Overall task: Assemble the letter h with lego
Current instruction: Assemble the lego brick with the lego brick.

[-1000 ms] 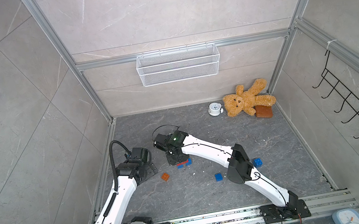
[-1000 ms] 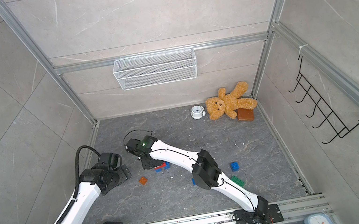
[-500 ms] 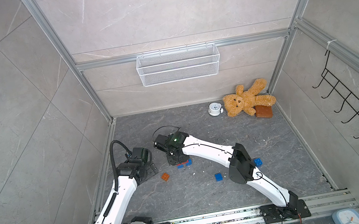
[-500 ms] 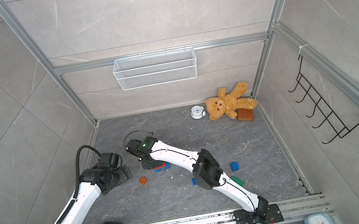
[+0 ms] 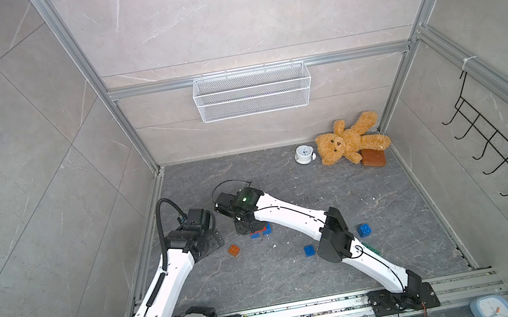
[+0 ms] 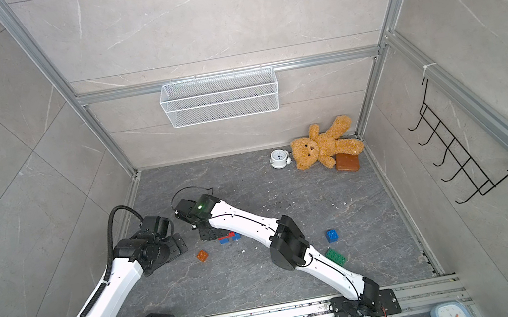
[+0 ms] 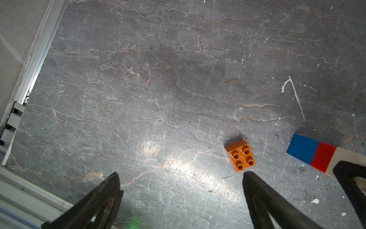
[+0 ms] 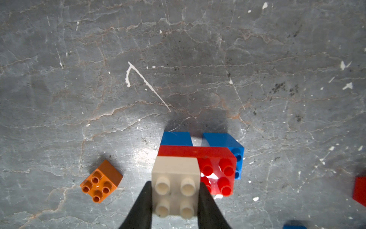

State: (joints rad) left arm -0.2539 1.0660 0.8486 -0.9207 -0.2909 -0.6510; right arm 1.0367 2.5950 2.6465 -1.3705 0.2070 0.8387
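Two blue bricks (image 8: 176, 138) under a red brick (image 8: 217, 168) on the counter (image 5: 266, 279), left of middle, white brick (image 8: 175, 172) stacked on the red one's end. Right gripper (image 8: 175, 186) closed tight on the white brick's sides. Left gripper (image 7: 181, 174) spread wide, empty, hovering beside an orange-brown brick (image 7: 240, 155). Loose blue brick (image 5: 364, 230) and green brick (image 6: 336, 256) well apart, near the right arm's elbow.

My left arm (image 5: 174, 274) reaches from the front rail along the left edge of the table (image 5: 266, 279), wrist bent down. The left gripper (image 7: 180, 174) is spread wide, holding nothing, well above the surface. My right arm (image 5: 290, 217) stretches diagonally from the front-right base toward the table's middle. The right gripper (image 8: 175, 184) points down, clamped on a white brick (image 8: 176, 170), one finger on each side.
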